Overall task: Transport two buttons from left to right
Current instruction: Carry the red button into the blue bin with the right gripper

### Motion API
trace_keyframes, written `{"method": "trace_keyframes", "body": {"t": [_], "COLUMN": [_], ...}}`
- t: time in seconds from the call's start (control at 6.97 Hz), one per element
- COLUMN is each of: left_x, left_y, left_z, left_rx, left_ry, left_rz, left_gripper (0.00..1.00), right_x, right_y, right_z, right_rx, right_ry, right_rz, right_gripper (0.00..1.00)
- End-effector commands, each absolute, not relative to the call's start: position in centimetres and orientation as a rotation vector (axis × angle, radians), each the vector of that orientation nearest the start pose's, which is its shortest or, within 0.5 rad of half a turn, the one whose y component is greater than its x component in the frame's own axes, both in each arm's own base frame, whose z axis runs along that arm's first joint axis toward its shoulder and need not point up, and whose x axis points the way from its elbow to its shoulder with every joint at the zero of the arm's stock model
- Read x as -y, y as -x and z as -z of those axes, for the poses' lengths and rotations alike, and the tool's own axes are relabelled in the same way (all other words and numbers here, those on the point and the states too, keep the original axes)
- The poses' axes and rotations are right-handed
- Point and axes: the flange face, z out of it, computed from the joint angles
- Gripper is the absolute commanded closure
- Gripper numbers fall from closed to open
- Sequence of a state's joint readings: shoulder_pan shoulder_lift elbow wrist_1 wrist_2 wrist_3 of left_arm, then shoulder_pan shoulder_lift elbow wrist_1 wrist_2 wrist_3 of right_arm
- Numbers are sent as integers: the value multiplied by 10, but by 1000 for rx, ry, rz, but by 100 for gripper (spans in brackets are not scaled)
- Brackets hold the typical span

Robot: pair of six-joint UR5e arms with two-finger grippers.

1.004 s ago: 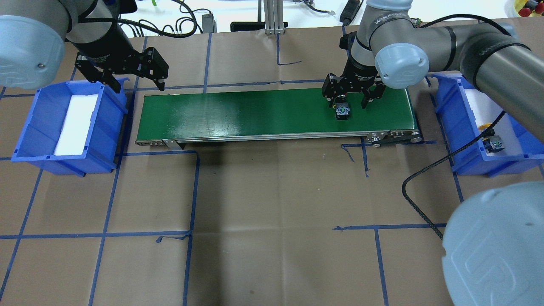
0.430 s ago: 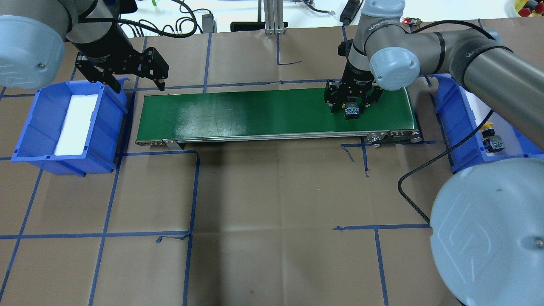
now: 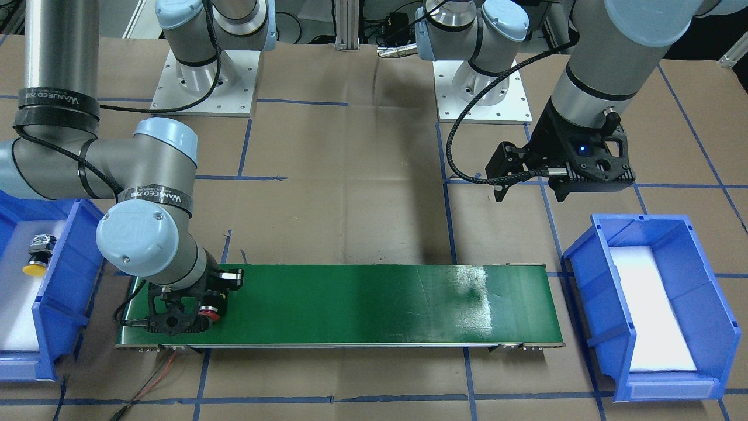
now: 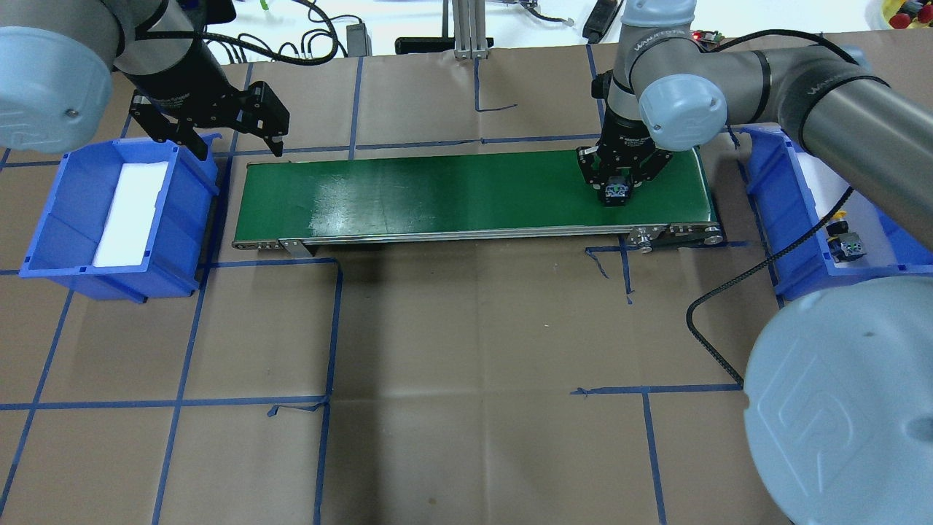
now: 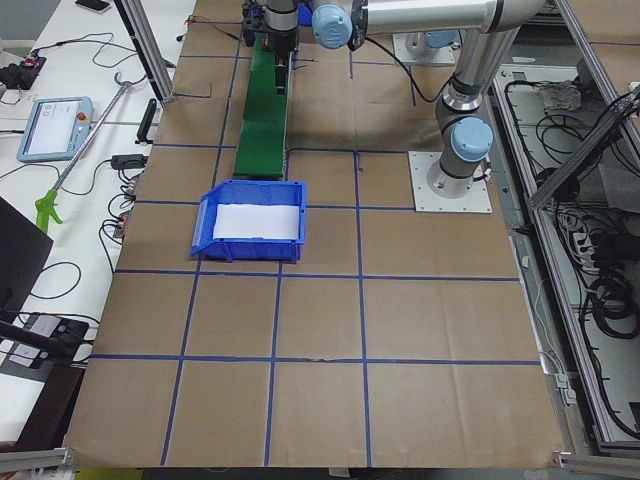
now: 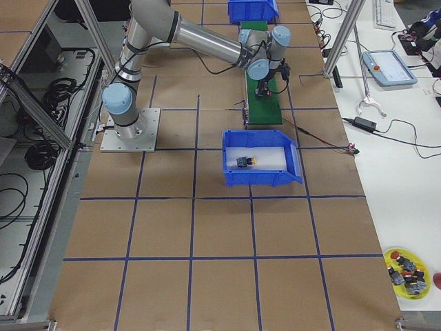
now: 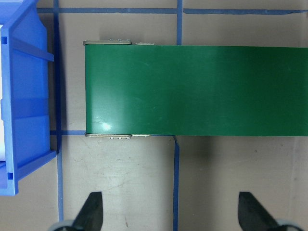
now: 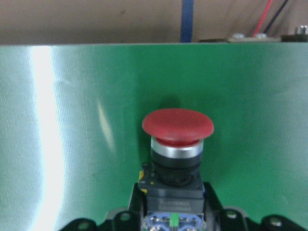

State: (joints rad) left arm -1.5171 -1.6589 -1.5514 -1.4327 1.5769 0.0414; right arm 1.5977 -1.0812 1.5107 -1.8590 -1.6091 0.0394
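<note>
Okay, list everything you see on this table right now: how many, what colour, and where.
red button: one, red cap, on the belt's right end, between the right tool's fingers
yellow button: one, yellow cap, inside the right bin
conveyor belt: one, green, between the two bins
left bin: one, blue, at the belt's left end, only a white liner inside
right bin: one, blue, at the belt's right end
table cover: one, brown with a blue tape grid
left tool: one, black, open, above the left bin's far corner
right tool: one, black, shut on the red button
</note>
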Motion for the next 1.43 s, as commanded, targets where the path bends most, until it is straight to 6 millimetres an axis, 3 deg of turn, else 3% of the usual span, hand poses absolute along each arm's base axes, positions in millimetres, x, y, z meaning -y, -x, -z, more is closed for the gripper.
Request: {"method": "trace_keyframes", "body": {"t": [0.0,0.14,0.43,0.57,0.72,0.86,1.15,1.29], "left_x": [542,542,541,541,541,541,541,541], "left_y": [104,104,104,104,104,104,104,104], "left_z": [-466,-466,-467,-467,-468,-468,-466,-466], "left_rx": [-3130,-3129,-3130,-3130,-3130,-3130,-3130,-3130], "left_ry": [20,20,20,20,20,20,20,20], "left_rz": [108,107,110,110,112,112,108,108], "left_gripper": [0,0,0,0,0,0,0,0], "right_x": [623,617,621,622,617,623,638,655], "right_y": [-97,-55,44,95,132,152,200,207], "right_z": [-337,-383,-436,-432,-428,-408,-353,-315], "right_rx": [-3209,-3197,-3206,-3195,-3192,-3180,-3090,-3065], "right_ry": [-126,-175,-32,-60,-29,71,52,80], "right_rz": [-173,-122,-39,-51,-53,-86,-93,-58], "right_gripper": [96,96,94,94,95,95,95,95]}}
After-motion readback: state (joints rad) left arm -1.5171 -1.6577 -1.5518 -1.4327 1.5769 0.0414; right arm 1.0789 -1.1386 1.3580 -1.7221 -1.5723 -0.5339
